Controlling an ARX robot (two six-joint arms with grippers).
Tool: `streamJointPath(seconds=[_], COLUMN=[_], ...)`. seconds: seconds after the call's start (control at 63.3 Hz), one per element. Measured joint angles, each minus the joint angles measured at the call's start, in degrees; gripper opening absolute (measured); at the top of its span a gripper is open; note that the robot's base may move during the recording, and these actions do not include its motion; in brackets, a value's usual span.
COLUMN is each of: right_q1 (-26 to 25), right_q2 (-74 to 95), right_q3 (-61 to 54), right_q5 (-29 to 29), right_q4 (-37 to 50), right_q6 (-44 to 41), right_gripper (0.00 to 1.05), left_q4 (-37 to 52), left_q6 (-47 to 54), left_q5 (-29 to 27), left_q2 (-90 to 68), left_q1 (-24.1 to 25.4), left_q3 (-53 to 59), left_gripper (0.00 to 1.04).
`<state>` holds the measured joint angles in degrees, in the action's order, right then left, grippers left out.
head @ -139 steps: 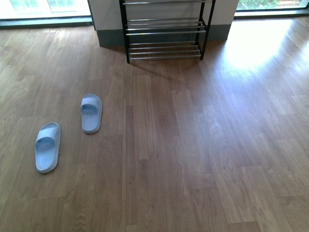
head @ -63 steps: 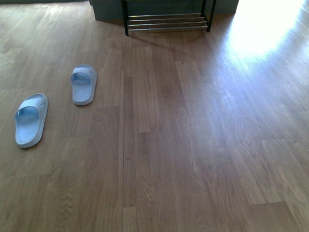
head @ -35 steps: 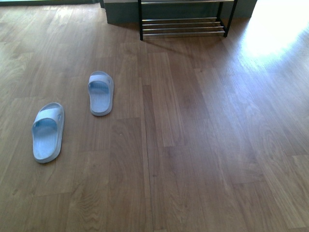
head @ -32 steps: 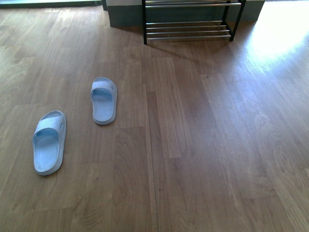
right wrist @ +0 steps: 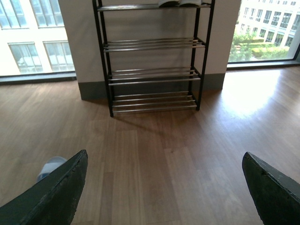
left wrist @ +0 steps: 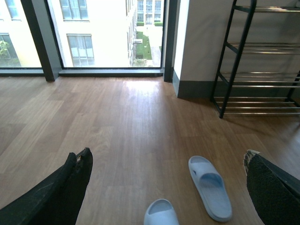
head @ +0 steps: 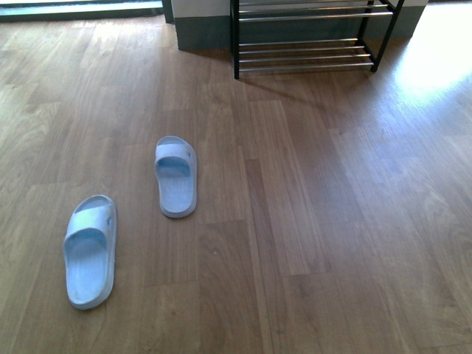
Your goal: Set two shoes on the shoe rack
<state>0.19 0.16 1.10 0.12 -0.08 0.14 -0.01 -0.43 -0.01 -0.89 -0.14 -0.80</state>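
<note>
A brown wood-plank floor (head: 317,221) fills the room, its boards running toward the far edge. There a white wall section (right wrist: 77,37) with a grey skirting board (right wrist: 93,90) stands between 2 floor-level windows (left wrist: 108,47) with dark frame uprights (left wrist: 40,40). Pale buildings (right wrist: 262,18) and green trees (right wrist: 253,47) show outside. A patch of sunlight (head: 435,51) glares on the floor's far right corner.

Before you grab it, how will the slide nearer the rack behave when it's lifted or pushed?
The slide looks like one-piece moulded rubber, so it is probably light and slightly bendy. It lies flat on the smooth wood floor, so a push would likely skid it, not tip it.
</note>
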Motion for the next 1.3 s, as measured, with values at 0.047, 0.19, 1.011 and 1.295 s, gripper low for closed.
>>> streamJointPath(seconds=[0.047, 0.19, 1.011, 1.295], right_q1=[0.0, 0.0, 24.44, 26.62], right_q2=[-0.02, -0.02, 90.97, 138.4], right_q3=[0.0, 0.0, 21.99, 56.33], right_q5=[-0.09, -0.15, -4.52, 6.32], right_q4=[0.0, 0.0, 47.12, 42.51], right_q6=[0.0, 0.0, 0.31, -0.66], right_gripper=[0.96, 0.96, 0.96, 0.96], left_q4=[0.0, 0.0, 0.0, 0.0], left_q6=[0.02, 0.0, 0.0, 0.02], left_q5=[0.02, 0.0, 0.0, 0.0], left_q2=[0.0, 0.0, 0.0, 0.0], left_q1=[0.0, 0.0, 0.0, 0.0], left_q3=[0.02, 0.0, 0.02, 0.02], left_gripper=[0.95, 0.95, 0.95, 0.95])
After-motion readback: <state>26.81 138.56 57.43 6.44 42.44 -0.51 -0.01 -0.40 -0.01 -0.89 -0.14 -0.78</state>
